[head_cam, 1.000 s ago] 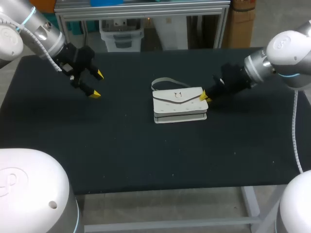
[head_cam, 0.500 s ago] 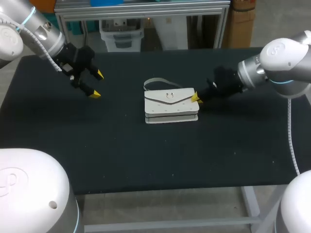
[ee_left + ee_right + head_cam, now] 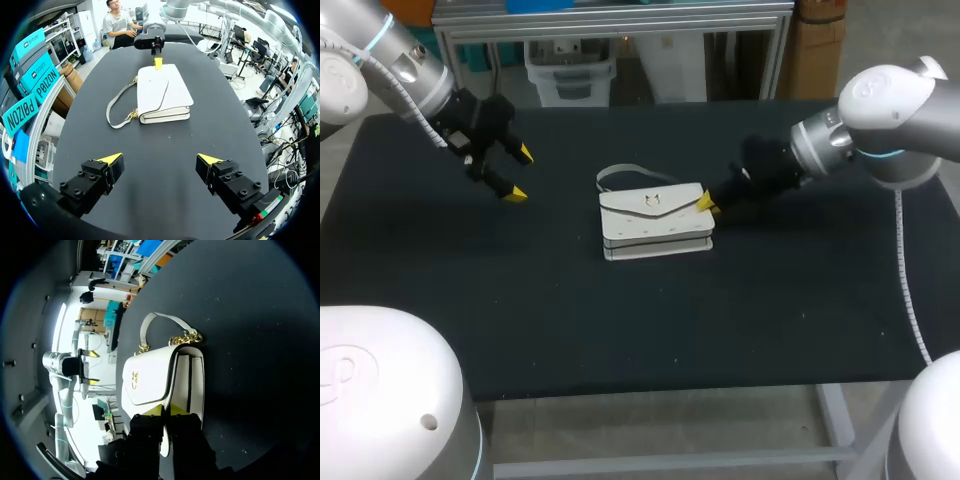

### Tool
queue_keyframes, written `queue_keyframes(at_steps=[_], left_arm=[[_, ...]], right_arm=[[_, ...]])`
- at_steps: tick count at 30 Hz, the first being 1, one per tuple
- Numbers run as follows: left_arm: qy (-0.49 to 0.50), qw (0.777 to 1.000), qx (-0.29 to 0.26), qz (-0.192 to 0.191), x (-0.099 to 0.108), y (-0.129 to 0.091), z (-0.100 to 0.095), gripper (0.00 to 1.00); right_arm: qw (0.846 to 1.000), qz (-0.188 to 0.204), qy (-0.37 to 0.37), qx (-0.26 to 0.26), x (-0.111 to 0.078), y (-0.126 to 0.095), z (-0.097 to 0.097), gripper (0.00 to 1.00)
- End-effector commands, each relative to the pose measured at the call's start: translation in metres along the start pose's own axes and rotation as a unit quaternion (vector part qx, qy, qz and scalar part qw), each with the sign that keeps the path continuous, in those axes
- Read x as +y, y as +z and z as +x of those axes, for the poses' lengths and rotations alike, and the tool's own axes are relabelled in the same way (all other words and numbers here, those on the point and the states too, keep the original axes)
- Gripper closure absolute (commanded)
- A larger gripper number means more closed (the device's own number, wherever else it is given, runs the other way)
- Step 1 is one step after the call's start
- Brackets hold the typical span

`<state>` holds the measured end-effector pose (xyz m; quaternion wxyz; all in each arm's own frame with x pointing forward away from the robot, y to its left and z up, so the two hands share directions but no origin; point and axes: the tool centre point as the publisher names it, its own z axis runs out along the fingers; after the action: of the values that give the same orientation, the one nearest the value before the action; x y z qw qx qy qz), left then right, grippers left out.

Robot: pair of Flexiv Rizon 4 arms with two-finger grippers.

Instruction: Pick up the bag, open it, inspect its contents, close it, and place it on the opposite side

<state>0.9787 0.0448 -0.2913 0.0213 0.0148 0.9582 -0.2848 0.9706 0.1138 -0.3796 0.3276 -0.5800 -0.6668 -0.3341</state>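
Black tabletop (image 3: 620, 320) fills the near part of the head view, and just above mid-frame lies the white bag (image 3: 653, 222), flat and closed, its strap (image 3: 630, 168) looped out on the far side. At the bag's right end the right gripper (image 3: 704, 203) has its yellow tips drawn narrow, pinching the bag's edge between them. Farther back, in the upper left of the frame, the left gripper (image 3: 520, 173) hangs above the table with fingers spread wide, well apart from the bag.
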Motion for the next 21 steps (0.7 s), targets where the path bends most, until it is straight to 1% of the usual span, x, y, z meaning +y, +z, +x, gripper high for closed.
queue_keyframes(at_steps=[1,12,21], left_arm=[[0.000,1.000,0.000,0.001,0.000,0.001,0.000,0.00],[0.000,1.000,0.000,0.001,0.000,0.001,0.000,0.00],[0.000,1.000,0.000,0.001,0.000,0.001,0.000,0.00]], right_arm=[[1.000,0.013,-0.003,0.004,0.004,0.009,0.002,1.00],[1.000,0.000,0.002,0.010,-0.008,0.024,0.009,1.00],[1.000,-0.001,0.007,0.013,-0.009,0.025,0.011,1.00]])
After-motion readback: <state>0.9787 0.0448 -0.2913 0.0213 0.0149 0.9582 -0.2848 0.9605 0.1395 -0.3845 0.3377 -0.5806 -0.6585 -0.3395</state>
